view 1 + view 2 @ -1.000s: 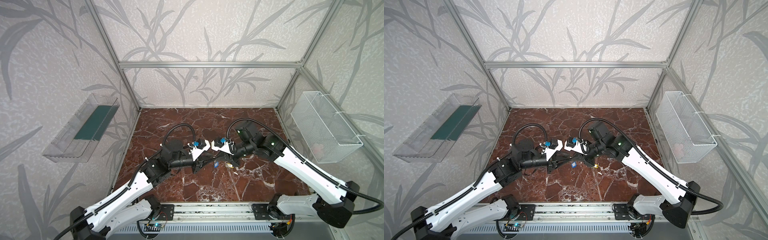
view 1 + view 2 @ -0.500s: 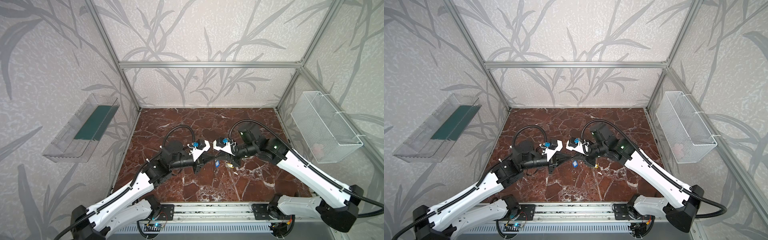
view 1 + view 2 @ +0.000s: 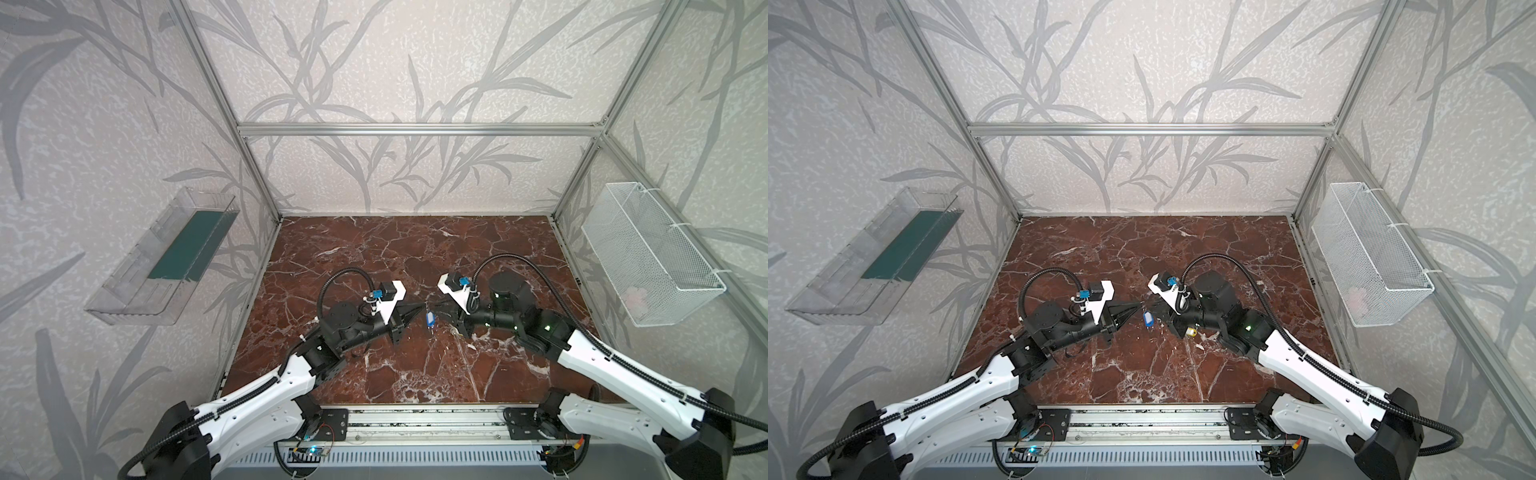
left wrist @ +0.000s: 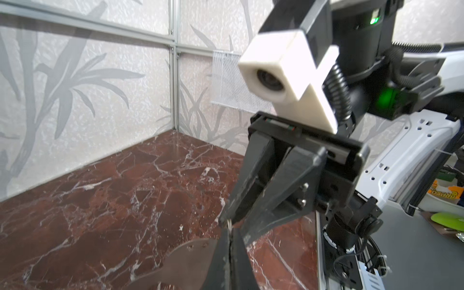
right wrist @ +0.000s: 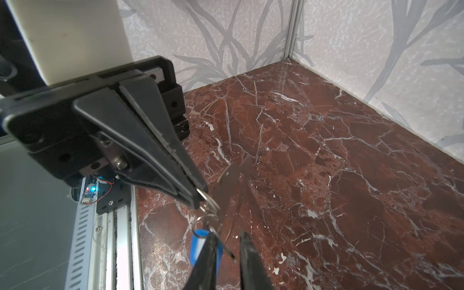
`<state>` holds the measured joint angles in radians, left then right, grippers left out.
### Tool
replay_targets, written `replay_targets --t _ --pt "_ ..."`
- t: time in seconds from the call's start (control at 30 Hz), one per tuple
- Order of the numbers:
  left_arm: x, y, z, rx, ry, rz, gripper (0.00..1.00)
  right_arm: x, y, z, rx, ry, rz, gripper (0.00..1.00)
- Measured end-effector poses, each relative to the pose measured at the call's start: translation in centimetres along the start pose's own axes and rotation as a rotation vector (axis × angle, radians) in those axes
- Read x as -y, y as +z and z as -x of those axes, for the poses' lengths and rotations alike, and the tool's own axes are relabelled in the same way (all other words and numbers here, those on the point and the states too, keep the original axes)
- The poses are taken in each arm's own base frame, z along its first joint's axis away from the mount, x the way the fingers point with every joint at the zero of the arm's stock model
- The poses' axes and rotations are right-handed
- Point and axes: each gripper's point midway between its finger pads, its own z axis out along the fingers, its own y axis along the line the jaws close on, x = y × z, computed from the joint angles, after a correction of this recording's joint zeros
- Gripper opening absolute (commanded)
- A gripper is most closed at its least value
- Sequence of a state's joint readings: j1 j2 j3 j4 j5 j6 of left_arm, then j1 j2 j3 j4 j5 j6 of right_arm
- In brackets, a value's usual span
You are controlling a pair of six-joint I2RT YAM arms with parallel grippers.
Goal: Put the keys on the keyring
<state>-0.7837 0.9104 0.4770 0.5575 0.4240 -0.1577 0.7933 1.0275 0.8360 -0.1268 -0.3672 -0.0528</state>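
In both top views the left gripper [image 3: 421, 309] and right gripper [image 3: 439, 309] meet tip to tip over the middle of the tabletop [image 3: 415, 257], a little toward its front edge. One blue key [image 3: 430, 319] shows just below the gap between them. One yellow key [image 3: 1191, 331] sits under the right gripper, seemingly on the tabletop and not yet threaded. The keyring cannot be made out here. If the right arm sweeps low, it could knock the yellow key away.

In the left wrist view, the left gripper [image 4: 229, 253] is pressed together on a thin wire ring [image 4: 229, 224]. The right gripper [image 4: 234, 229] faces it with its tips slightly apart. That ring is the keyring. The pinch is on very thin wire at the very tips, so a small tug from the other arm could pull it free and drop everything.

In the right wrist view, the right gripper [image 5: 228, 238] stands apart, clamping nothing. A thin metal shaft crosses the gap and the blue key [image 5: 198, 248] is just beside one finger. At least two wire rings [image 5: 209, 202] cluster at the left gripper's tip, the keyring [image 5: 232, 178] among them. Closing now could catch the wrong wire, or tangle the rings.

Count: two grippers, two keys, two or more wire rings, one of them the keyring.
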Motion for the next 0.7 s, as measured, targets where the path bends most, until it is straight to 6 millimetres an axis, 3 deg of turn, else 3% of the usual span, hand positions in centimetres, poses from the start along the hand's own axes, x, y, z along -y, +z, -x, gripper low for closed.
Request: replay_targets --t 0.27,0.7 --pt "0.0 0.0 1.1 0.06 0.0 -0.001 0.0 -0.3 0.2 1.8 0.079 0.023 0.028 0.12" --pt "0.1 0.0 1.2 0.072 -0.016 -0.008 0.0 -1.5 1.1 1.5 0.071 0.034 0.122 0.07"
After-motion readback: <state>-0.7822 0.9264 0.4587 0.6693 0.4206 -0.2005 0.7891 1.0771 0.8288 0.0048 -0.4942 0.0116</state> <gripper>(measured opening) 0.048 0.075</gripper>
